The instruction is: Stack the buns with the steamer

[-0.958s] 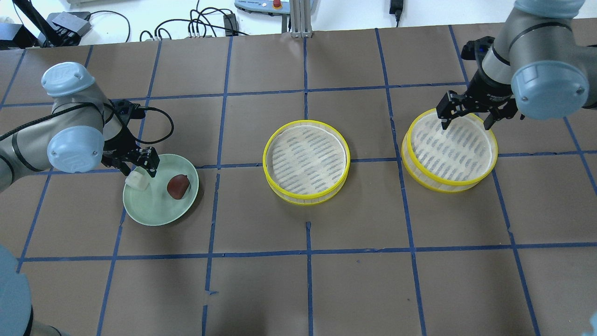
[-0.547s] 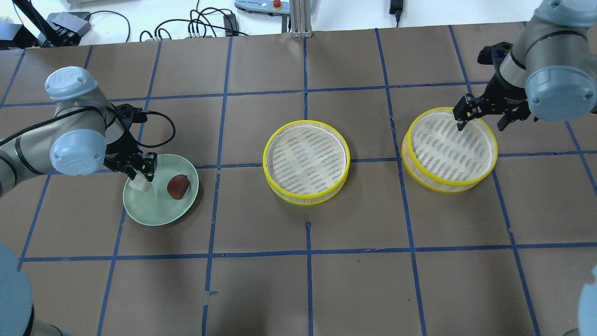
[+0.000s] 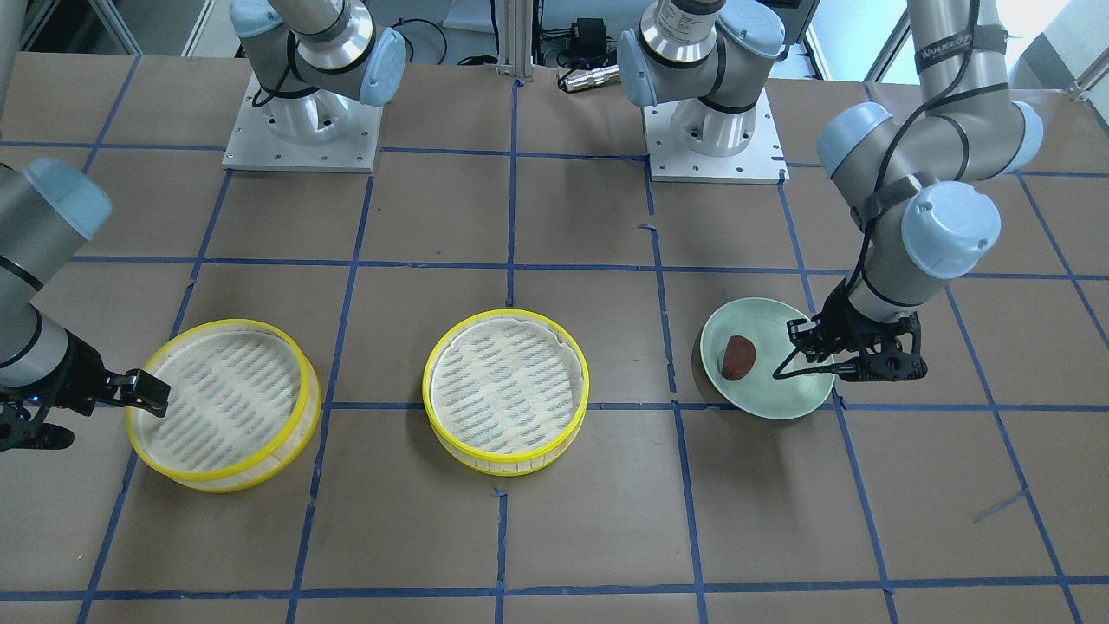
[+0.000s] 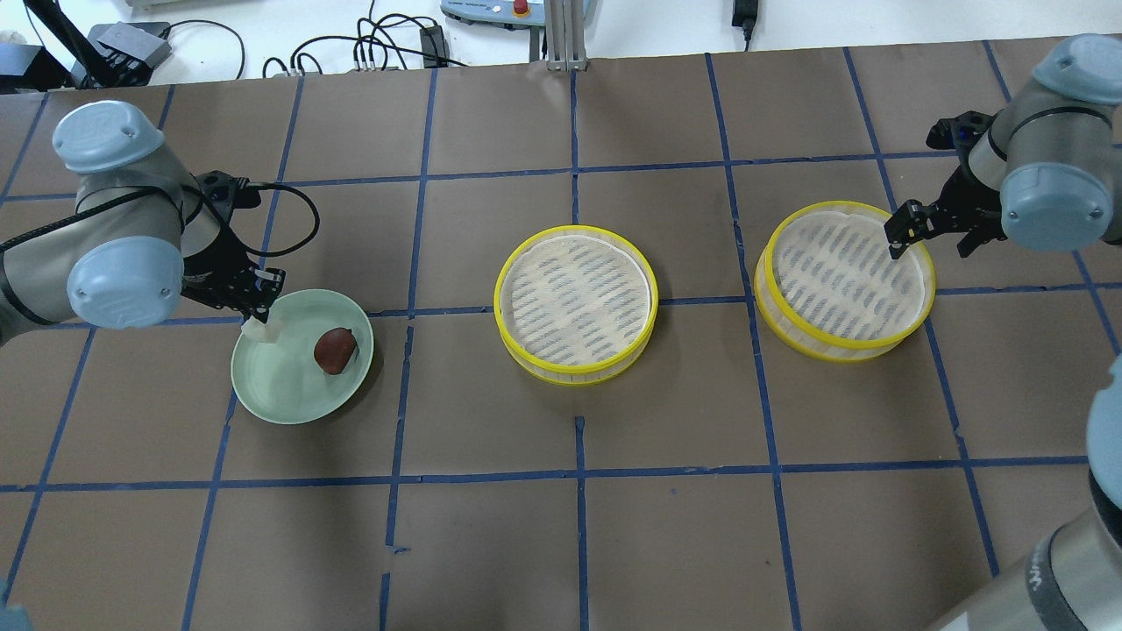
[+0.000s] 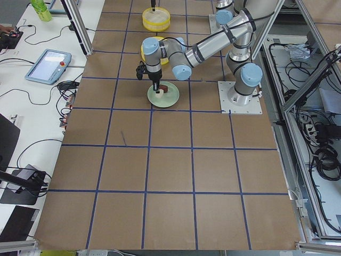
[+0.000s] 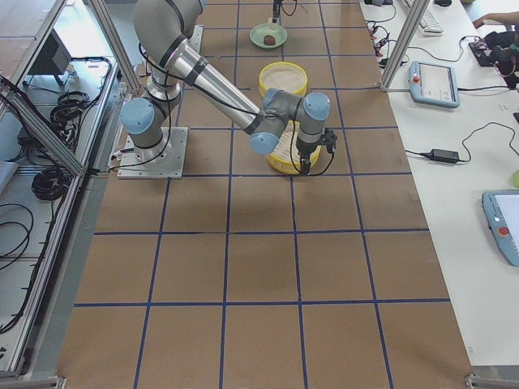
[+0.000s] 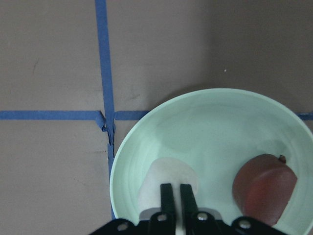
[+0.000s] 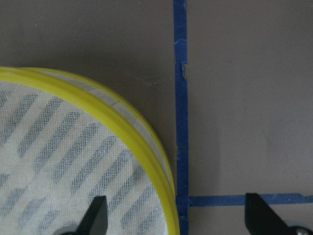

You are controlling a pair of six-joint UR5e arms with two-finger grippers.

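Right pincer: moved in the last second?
Yes. The right pincer slid rightward in the overhead view, from the far rim of the steamer to straddling its right rim.

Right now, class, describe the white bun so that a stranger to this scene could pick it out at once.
Look to the pale green plate, the only plate in view. Two small buns lie on it; the white bun sits near its rim, pinched by the left gripper. Its neighbour, the reddish-brown bun, is dark, oval and untouched.
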